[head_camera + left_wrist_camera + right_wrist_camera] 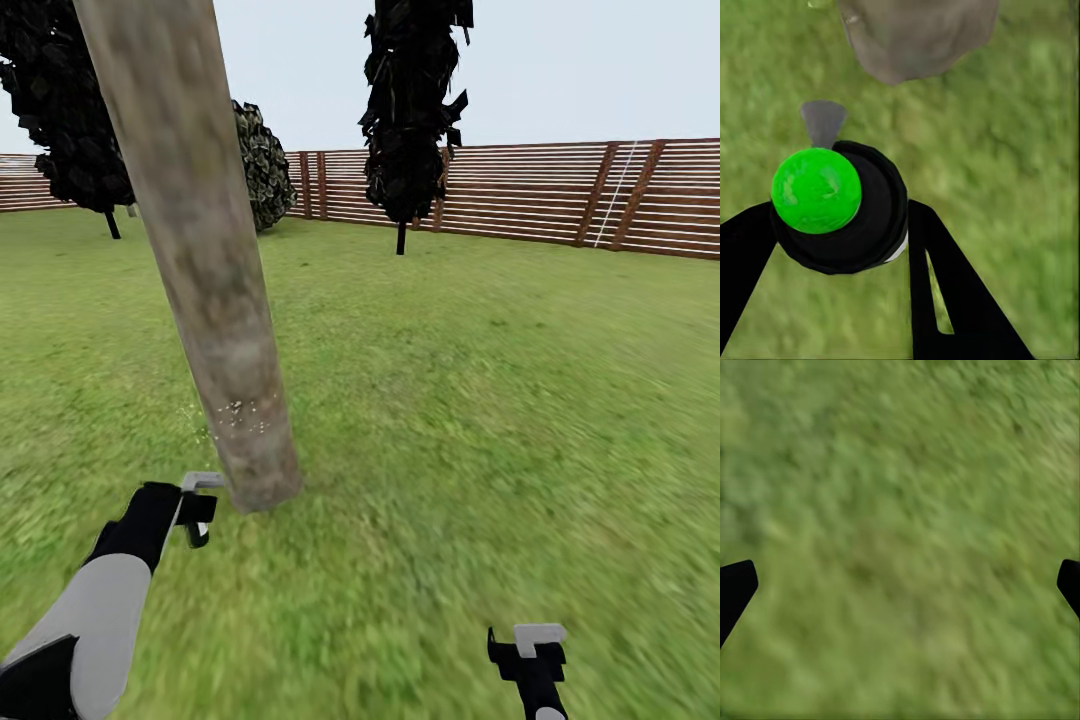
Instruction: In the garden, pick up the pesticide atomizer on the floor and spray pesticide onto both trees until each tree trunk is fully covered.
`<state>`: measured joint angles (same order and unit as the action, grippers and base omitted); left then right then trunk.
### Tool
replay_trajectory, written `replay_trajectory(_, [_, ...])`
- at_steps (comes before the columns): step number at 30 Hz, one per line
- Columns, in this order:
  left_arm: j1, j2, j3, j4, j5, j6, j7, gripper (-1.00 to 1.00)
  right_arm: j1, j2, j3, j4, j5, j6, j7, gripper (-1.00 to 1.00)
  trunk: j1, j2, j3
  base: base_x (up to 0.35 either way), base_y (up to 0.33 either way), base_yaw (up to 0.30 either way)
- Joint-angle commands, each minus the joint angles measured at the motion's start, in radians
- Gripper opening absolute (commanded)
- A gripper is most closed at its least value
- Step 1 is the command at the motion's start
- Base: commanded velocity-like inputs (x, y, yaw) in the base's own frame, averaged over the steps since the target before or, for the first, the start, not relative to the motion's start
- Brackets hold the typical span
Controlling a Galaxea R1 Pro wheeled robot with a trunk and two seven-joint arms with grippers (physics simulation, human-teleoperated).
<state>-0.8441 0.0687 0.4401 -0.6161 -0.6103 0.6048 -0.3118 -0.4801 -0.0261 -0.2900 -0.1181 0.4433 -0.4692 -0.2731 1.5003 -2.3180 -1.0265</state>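
A thick beige-grey tree trunk [205,270] rises from the grass just ahead on the left; its base [916,36] also appears in the left wrist view. A thin scatter of white pesticide specks [238,414] clings low on the trunk. My left gripper [198,515] sits beside the trunk's foot, shut on the pesticide atomizer [840,206], a black body with a bright green cap and a grey nozzle [823,120] pointing at the trunk. My right gripper [528,655] hangs open over bare grass [900,510], with its fingertips [733,585] at the frame's edges.
Green lawn [480,400] stretches ahead to a brown slat fence [520,195]. Near-black column-shaped trees [410,120] stand at the back centre and back left [60,110], with a dark leafy bush [264,165] by the fence.
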Motion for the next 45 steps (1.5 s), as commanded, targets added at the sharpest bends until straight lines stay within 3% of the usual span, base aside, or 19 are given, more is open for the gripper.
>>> replay_trajectory(1, [0.0, -0.008, 0.0, -0.002, 0.0, -0.005, 0.001, -1.0, 0.0, 0.0, 0.0, 0.0, 0.0, 0.0, 0.0, 1.0, 0.0, 0.0, 0.0, 0.0, 0.0, 0.0])
replay_trajectory(6, [0.007, 0.009, 0.009, 0.007, 0.005, -0.014, 0.051, -1.0, 0.0, 0.0, 0.0, 0.0, 0.0, 0.0, 0.0, 1.0, 0.0, 0.0, 0.0, 0.0, 0.0, 0.02])
replay_trajectory(11, [0.054, 0.003, 0.014, 0.009, 0.009, -0.016, 0.076, -1.0, 0.0, 0.0, 0.0, 0.0, 0.002, 0.0, 0.0, 1.0, 0.0, 0.0, 0.0, 0.003, 0.0, 0.242])
replay_trajectory(12, [0.085, 0.003, 0.016, 0.013, 0.038, -0.104, 0.086, -1.0, 0.0, -0.001, 0.0, 0.0, 0.002, 0.0, 0.0, 1.0, 0.0, 0.0, 0.0, 0.2, -0.2, 0.016])
replay_trajectory(14, [0.088, 0.004, 0.017, 0.012, 0.043, -0.117, 0.096, -1.0, 0.001, -0.001, 0.0, 0.0, 0.002, 0.0, 0.0, 1.0, 0.0, 0.0, 0.0, 0.205, -0.209, 0.005])
replay_trajectory(31, [0.115, 0.004, 0.018, 0.013, 0.041, -0.11, 0.113, -1.0, 0.012, 0.005, 0.0, 0.0, -0.001, 0.0, -0.002, 1.0, 0.0, 0.0, 0.0, 0.069, -0.24, 0.001])
replay_trajectory(37, [0.115, 0.002, 0.017, 0.04, 0.045, -0.114, 0.172, -1.0, 0.012, 0.005, 0.0, 0.0, -0.002, 0.0, -0.002, 1.0, 0.0, 0.0, 0.0, -0.007, -0.018, 0.217])
replay_trajectory(45, [0.115, -0.008, 0.016, 0.041, 0.045, -0.112, 0.177, -1.0, 0.012, 0.003, 0.0, 0.0, -0.003, 0.0, -0.004, 1.0, 0.0, 0.0, 0.0, 0.108, -0.152, 0.141])
